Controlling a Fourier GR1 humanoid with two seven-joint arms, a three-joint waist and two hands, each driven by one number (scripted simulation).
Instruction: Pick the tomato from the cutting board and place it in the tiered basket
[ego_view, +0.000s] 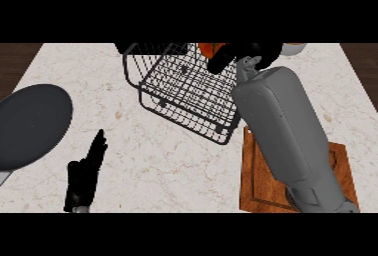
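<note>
My right forearm (291, 145) crosses the board (341, 172) to the basket (188, 97), right robot hand (240, 54) clenched round the tomato (210, 49) above its far rim for release, left robot hand (87, 172) resting open on the table (88, 75).

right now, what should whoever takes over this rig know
Right robot hand: extended over the far side of the tiered basket, fingers curled round the tomato, which is only partly visible.
Left robot hand: open, resting at the lower left of the counter.
Cutting board: no tomato on it; right forearm crosses above it.
Done: pick and carry.
Left: release the tomato into the basket, then withdraw.
</note>
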